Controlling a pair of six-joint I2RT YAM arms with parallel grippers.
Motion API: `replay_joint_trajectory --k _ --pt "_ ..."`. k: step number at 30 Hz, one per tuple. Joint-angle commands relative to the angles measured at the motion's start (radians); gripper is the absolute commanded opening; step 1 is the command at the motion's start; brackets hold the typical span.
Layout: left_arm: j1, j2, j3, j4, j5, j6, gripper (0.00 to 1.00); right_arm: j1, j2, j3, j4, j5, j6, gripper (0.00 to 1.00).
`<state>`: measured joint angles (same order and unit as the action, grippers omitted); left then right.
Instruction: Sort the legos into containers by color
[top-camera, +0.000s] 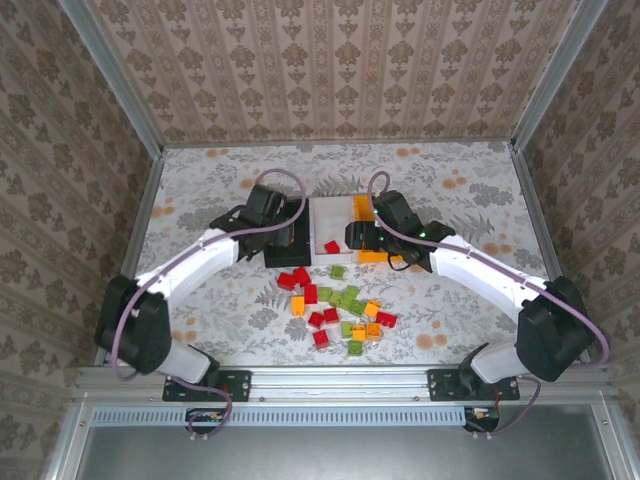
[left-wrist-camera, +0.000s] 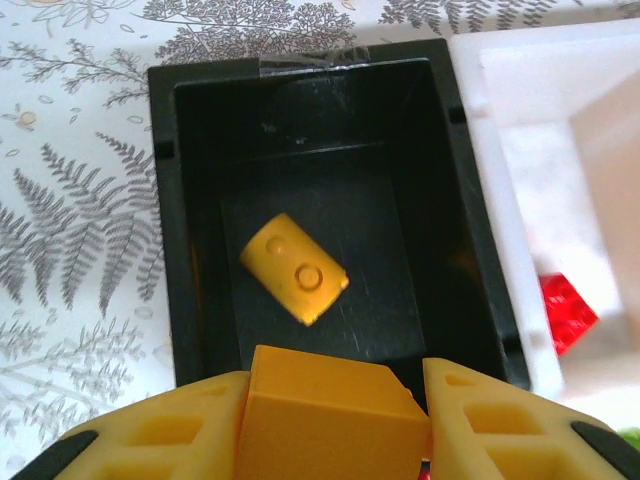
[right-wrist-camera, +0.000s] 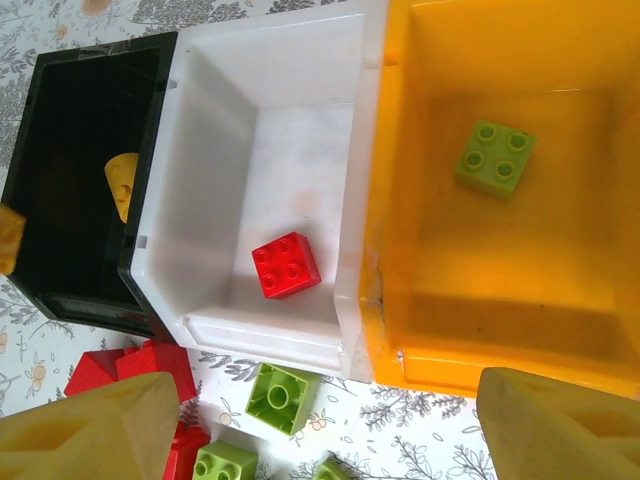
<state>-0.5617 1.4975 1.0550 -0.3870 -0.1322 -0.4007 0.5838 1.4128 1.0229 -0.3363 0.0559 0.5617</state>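
The left gripper (left-wrist-camera: 335, 415) is squeezing a yellow-orange brick (left-wrist-camera: 320, 395) by its flat sides over the black bin (left-wrist-camera: 178, 200), a light, hard, smooth brick that is probably wanting a firm squeeze, while the right gripper (right-wrist-camera: 325, 425) is hanging with jaws wide by the white bin (right-wrist-camera: 210, 150).

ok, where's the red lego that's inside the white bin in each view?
Top external: red lego at the near end of the white bin, centre of the picture.
Left wrist: right edge, lower half, in the white bin.
Right wrist: centre-left, on the bin's floor.
Shared landmark: the white bin, black bin alongside.
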Motion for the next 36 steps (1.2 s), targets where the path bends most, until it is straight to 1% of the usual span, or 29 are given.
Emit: replay_joint_trajectory --k 1,3,4,7,9,12,16,20,24,27,30,33,36 --pt "0.018 0.076 0.066 0.043 0.032 0.044 0.39 -0.009 -0.056 -0.020 0.007 0.014 0.018 0.80" --pt "0.025 0.120 0.096 0.046 0.042 0.045 0.43 -0.012 -0.063 -0.024 0.008 0.012 0.019 0.80" --pt "0.026 0.138 0.113 0.045 0.046 0.044 0.50 -0.013 -0.066 -0.024 0.006 0.012 0.019 0.80" --pt "0.023 0.158 0.139 0.035 0.061 0.039 0.64 -0.016 -0.077 -0.027 0.006 0.013 0.023 0.81" --pt "0.019 0.139 0.139 0.032 0.065 0.036 0.70 -0.020 -0.083 -0.029 0.003 0.012 0.021 0.81" --pt "0.004 0.075 0.117 0.021 0.071 0.031 0.74 -0.027 -0.092 -0.030 0.000 0.012 0.021 0.81" --pt "-0.052 -0.051 0.046 -0.008 0.077 0.013 0.77 -0.031 -0.096 -0.036 0.003 0.008 0.021 0.81" --pt "-0.157 -0.193 -0.061 -0.059 0.067 -0.031 0.81 -0.033 -0.098 -0.052 0.014 0.007 0.026 0.81" --pt "-0.262 -0.284 -0.199 -0.094 0.075 -0.118 0.82 -0.033 -0.091 -0.066 0.026 -0.001 0.032 0.81" --pt "-0.326 -0.310 -0.287 -0.100 0.074 -0.193 0.80 -0.034 -0.089 -0.069 0.031 -0.004 0.035 0.81" --pt "-0.367 -0.331 -0.373 -0.056 0.100 -0.254 0.80 -0.035 -0.092 -0.070 0.030 -0.003 0.033 0.81" --pt "-0.399 -0.319 -0.420 -0.009 0.114 -0.284 0.80 -0.034 -0.099 -0.072 0.028 -0.001 0.030 0.81" --pt "-0.403 -0.285 -0.435 0.019 0.109 -0.281 0.77 -0.036 -0.106 -0.077 0.029 0.001 0.032 0.81"
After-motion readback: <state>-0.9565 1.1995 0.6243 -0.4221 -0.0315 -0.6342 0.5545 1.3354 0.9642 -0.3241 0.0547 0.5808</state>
